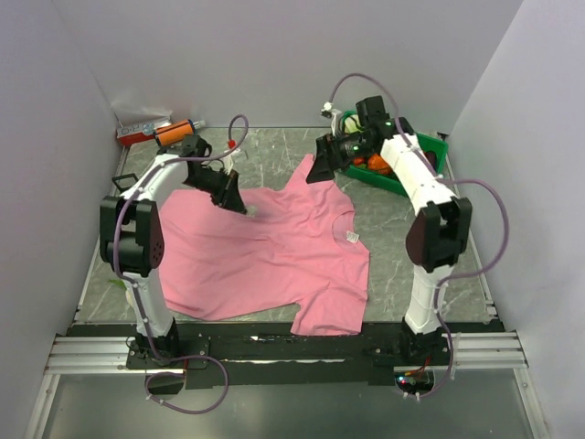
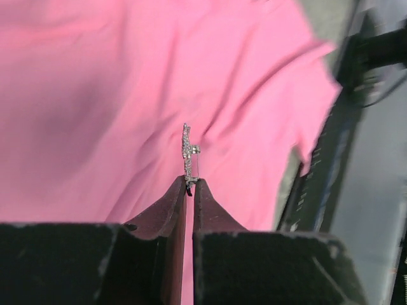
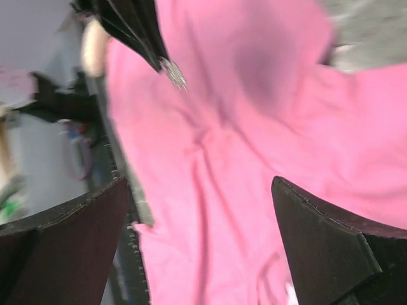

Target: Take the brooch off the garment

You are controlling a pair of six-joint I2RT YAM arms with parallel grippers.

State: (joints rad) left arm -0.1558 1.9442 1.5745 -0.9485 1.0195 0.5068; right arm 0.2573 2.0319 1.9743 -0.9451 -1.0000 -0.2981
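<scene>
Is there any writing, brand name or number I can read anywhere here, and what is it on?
No text here can be read.
On the pink T-shirt, the white neck label: marks too small to read.
On the orange object at the back left: any print is too small and blurred to read.

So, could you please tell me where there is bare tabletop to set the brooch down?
Bare table shows at the far edge between the orange clutter and the green bin, and right of the garment beside the right arm. The garment covers the middle; both far corners are crowded.
</scene>
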